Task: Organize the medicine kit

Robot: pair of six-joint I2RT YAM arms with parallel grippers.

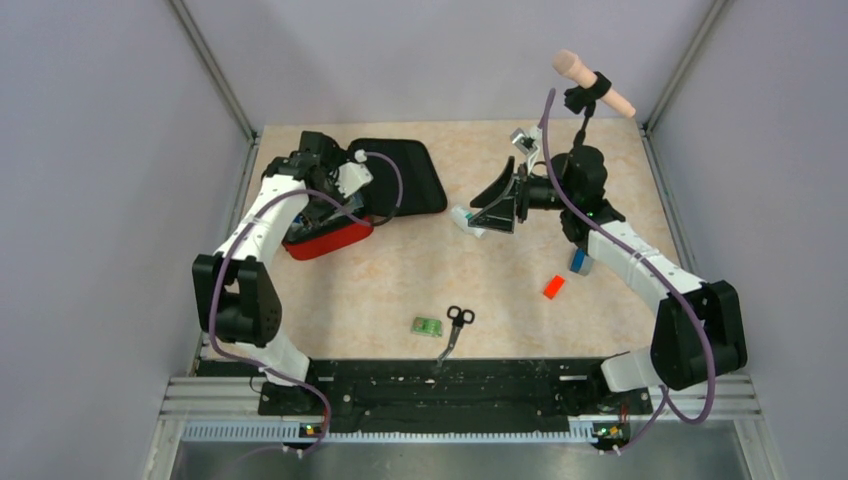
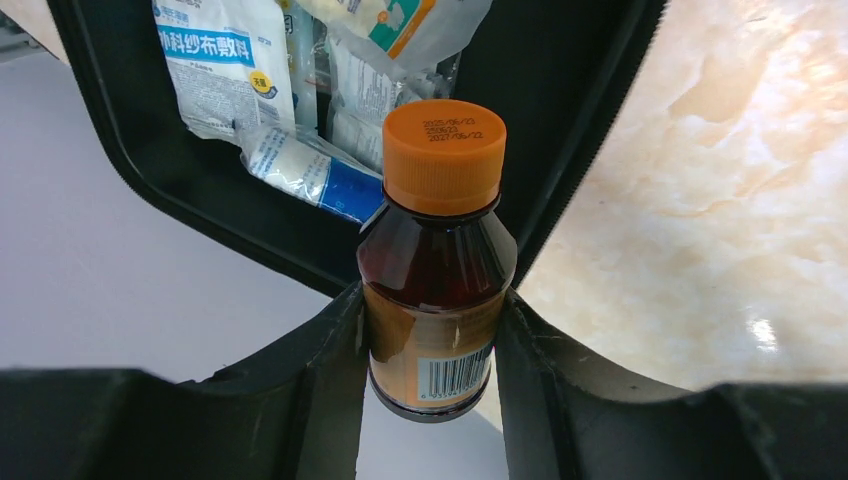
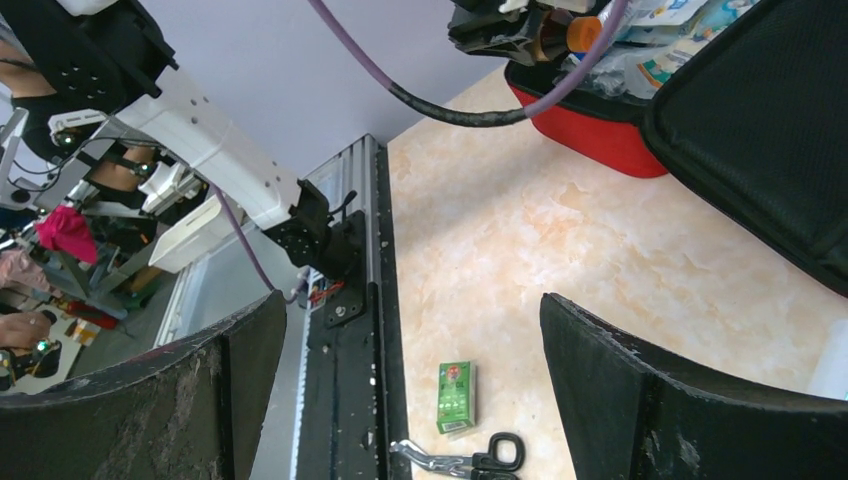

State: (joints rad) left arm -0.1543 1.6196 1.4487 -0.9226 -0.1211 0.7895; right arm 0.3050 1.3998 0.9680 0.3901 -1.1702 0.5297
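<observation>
**Amber bottle (image 2: 437, 270) held at the open medicine kit (image 1: 330, 242)**

Red on the outside and black within, the medicine kit lies open at the far left of the table (image 1: 400, 280). Its red half sits under my left arm, and its lid (image 1: 405, 175) lies flat just to the right, lining up.

My left pincer (image 2: 430, 330) is closed on the amber bottle, one finger pressed to each side of the labelled body. The orange cap (image 2: 443, 150) points away from my wrist and has a date printed on top. Past the bottle I see into the packed half of the kit. A white and blue gauze packet (image 2: 225, 65) lies there, with a white and blue tube (image 2: 310, 175) slanting under it and more sealed packs beside them.

Further right, near my edge of the table, a small green box (image 1: 428, 326) lies just beside black-handled scissors (image 1: 455, 325). I cannot tell whether they touch.

My right pincer (image 1: 497, 203) stands wide apart and holds nothing. It hangs over the middle of the table, turned toward the kit. A white pack (image 1: 467, 220) lies on the table just by its lower finger.

Right of that, a small red block (image 1: 553, 287) lies alone on the marbled top. A blue piece (image 1: 579, 262) shows beside my right forearm, partly hidden by it
</observation>
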